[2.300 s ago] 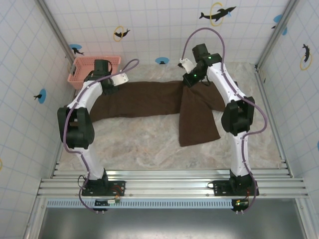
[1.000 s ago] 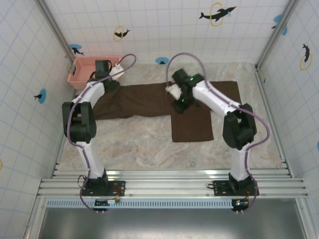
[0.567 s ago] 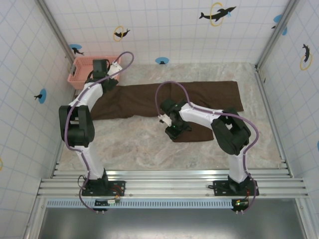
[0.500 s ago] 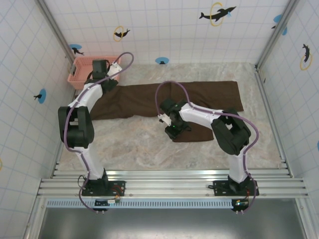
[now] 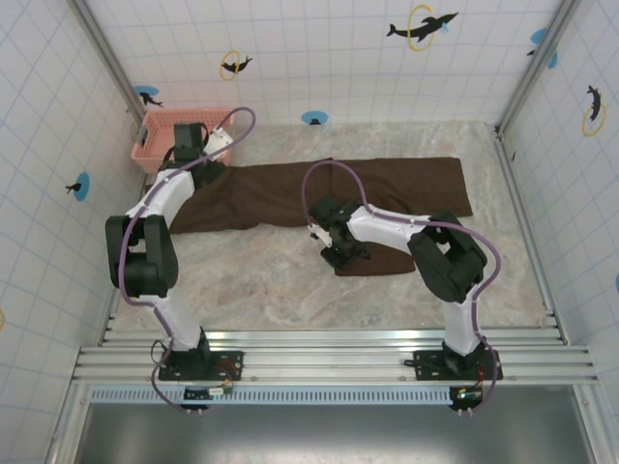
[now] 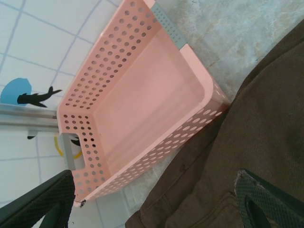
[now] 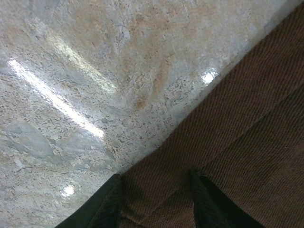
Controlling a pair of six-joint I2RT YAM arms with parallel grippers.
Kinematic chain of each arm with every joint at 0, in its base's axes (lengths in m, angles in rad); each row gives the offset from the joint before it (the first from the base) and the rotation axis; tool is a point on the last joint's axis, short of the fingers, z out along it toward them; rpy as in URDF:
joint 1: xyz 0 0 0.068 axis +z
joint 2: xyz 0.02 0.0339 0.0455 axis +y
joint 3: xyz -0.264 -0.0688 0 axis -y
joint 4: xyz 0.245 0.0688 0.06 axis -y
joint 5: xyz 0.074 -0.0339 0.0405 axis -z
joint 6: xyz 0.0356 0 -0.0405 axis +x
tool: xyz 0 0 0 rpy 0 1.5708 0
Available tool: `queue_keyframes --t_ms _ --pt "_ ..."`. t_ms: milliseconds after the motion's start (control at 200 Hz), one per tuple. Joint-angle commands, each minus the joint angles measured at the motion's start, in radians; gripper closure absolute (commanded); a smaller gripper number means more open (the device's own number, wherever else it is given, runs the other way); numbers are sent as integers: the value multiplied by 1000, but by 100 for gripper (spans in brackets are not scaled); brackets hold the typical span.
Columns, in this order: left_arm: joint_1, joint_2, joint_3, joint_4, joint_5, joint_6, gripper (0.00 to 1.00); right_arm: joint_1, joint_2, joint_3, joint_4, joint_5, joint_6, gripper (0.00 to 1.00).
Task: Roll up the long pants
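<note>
We see a robotics lab test cell: a marble-look desk point(image 5: 261, 285) is boxed in by white gridded walls point(image 5: 290, 87) that carry dolphin stickers point(image 5: 423, 27). The left arm point(image 5: 164, 193) and the right arm point(image 5: 387, 224), white with purple cables, are bolted to aluminium rails point(image 5: 329, 360) at its near edge.

The pink perforated plastic basket point(image 5: 153, 133) blocked the table's ten o'clock corner, just beside the dark brown fabric long pants point(image 5: 280, 193). Bare marble-patterned tabletop point(image 5: 251, 285) lay open from four to eight o'clock. White tiled walls point(image 5: 290, 58) closed three sides.
</note>
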Motion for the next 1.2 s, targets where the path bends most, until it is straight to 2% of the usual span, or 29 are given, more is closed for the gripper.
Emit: queue_keyframes --t_ms 0,75,240,285,355,530,681,816,1196 --pt "7 -41 -9 17 21 -13 11 5 35 -46 -39 58 21 57" --pt "7 -43 -9 15 23 -21 11 7 45 -54 -40 71 31 68" --pt "8 -51 -9 8 27 -22 11 9 49 -87 -36 105 52 83" --pt "8 -55 -9 7 26 -20 11 9 33 -89 -41 135 49 89" --pt "8 -59 -9 6 24 -15 11 0 -8 -76 -79 223 40 92" --pt "9 -75 -43 11 25 -15 11 -138 -130 36 -189 356 16 93" --pt "10 -88 -59 22 42 -32 11 -318 -129 213 -237 378 -16 92" --pt "10 -105 -84 26 54 -43 12 -429 -27 405 -262 394 -59 91" --pt "9 -201 -144 -50 99 -56 12 -623 326 895 -340 471 -101 92"
